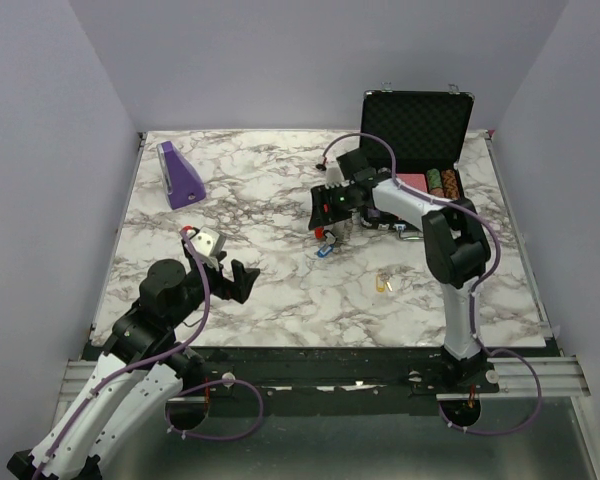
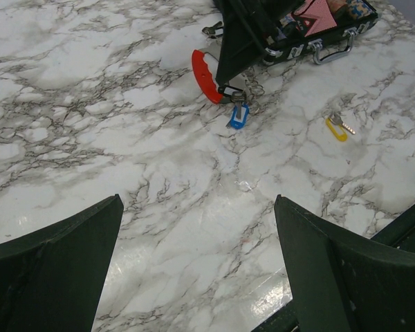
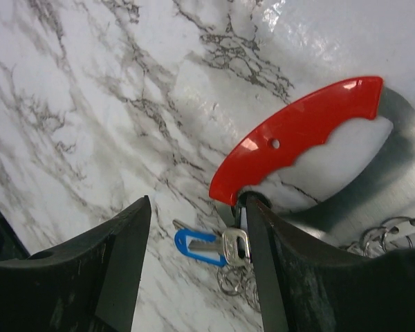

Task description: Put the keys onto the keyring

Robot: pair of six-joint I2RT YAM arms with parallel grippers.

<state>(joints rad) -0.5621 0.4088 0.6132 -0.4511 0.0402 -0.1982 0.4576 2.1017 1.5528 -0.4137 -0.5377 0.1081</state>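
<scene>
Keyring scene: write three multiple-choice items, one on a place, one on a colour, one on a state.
1. Where is the yellow key? A in the case; B on the table, apart from the keyring; C threaded on the keyring.
2. The keyring's crescent is: A red; B green; C white.
3. The left gripper is: A shut on a blue key; B open, empty; C shut, empty.
Key: 1 B, it lies alone on bare marble. 2 A, it shows red in both wrist views. 3 B, its fingers stand wide apart with only table between them.
</scene>
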